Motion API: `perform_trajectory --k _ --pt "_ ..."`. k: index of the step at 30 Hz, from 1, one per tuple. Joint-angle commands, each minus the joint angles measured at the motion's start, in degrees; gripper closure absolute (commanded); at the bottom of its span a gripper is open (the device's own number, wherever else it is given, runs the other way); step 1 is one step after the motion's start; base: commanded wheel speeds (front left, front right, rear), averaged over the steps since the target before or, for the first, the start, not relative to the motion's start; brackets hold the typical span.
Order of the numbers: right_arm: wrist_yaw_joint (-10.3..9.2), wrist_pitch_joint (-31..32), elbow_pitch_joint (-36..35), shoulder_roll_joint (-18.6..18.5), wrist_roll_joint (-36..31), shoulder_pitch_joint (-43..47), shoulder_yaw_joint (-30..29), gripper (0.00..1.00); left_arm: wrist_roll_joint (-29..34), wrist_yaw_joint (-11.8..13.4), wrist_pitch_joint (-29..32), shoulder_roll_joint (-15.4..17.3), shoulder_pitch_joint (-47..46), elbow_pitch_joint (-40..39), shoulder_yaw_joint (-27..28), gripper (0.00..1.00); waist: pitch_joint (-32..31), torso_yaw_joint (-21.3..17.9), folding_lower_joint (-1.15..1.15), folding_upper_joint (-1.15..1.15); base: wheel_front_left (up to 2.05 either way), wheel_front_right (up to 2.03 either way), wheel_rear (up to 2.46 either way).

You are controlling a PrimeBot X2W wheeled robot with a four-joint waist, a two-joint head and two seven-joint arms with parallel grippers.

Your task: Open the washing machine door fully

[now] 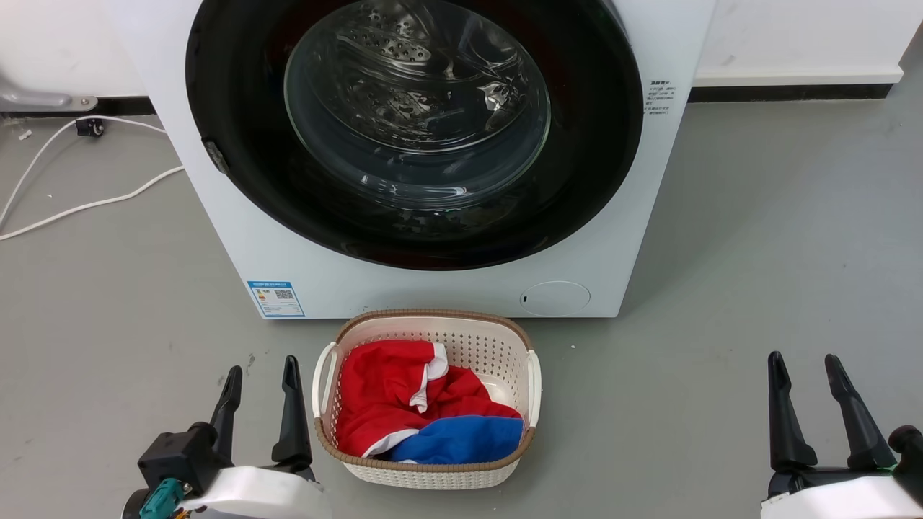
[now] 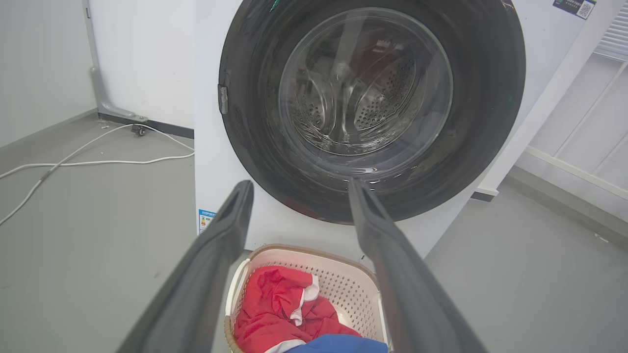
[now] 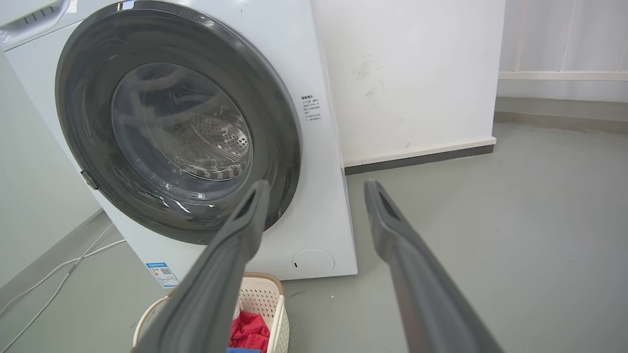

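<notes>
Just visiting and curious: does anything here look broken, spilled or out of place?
Nothing much. The washing machine door is shut and looks intact, and the laundry basket sits upright with the clothes inside. Only a loose white cable trails over the floor beside the machine.

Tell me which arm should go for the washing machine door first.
Left, probably. The washing machine door carries a small grey catch on its left rim, nearer the left gripper; the right gripper hangs far off to the right. Both jaws open.
</notes>
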Motion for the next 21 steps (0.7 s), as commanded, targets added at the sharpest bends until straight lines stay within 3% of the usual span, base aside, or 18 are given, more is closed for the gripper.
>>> perform_trajectory --k 1,21 --pt "0.11 -0.6 -0.8 0.0 -1.4 0.4 0.0 0.0 1.2 -0.2 -0.5 0.0 0.2 -0.5 0.1 0.0 0.0 0.0 0.0 0.0 0.0 0.0 0.0" --pt "0.12 -2.8 -2.1 0.1 -9.3 2.2 0.0 0.0 10.4 -2.4 -2.9 -1.9 2.1 1.0 1.9 0.0 0.1 -0.1 0.0 0.0 0.0 0.0 0.0"
